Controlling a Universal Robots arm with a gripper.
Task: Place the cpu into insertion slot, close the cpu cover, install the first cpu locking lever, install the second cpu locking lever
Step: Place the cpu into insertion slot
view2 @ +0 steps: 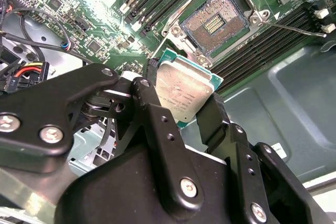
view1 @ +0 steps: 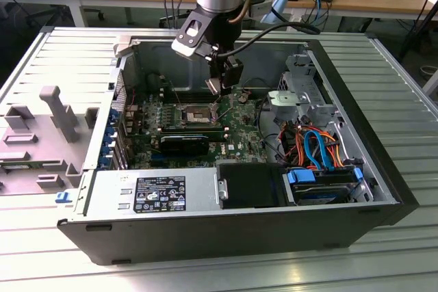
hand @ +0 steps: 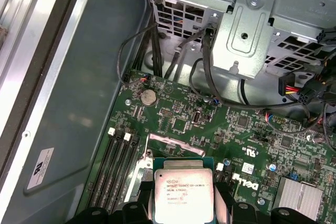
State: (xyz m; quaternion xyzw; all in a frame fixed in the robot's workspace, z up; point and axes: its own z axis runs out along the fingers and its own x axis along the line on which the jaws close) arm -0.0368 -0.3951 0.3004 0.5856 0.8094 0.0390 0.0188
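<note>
Tool (view1: 217,91) fingers are pinching the cpu (view2: 184,90) by two opposite edges, with its dull silver top facing both wrist cameras and the green edge of its base showing around the metal. In the exterior view the arm hangs down into an open computer case (view1: 383,169) lying on its side on a ribbed metal worktop (view1: 205,271), and the tool tip sits just above the green circuit board (view1: 239,128). The insertion slot (view2: 215,22) lies uncovered, its dark pin field exposed inside the shiny rim, and the chip is held near it but not seated. A thin locking lever (view2: 294,27) juts sideways from the slot's frame across the long black memory slots (view2: 262,45). In the first wrist view the cpu (hand: 182,192) sits low between the tool's (hand: 182,208) black fingers, with a coin battery (hand: 149,96) and a perforated metal drive cage (hand: 247,30) beyond it.
</note>
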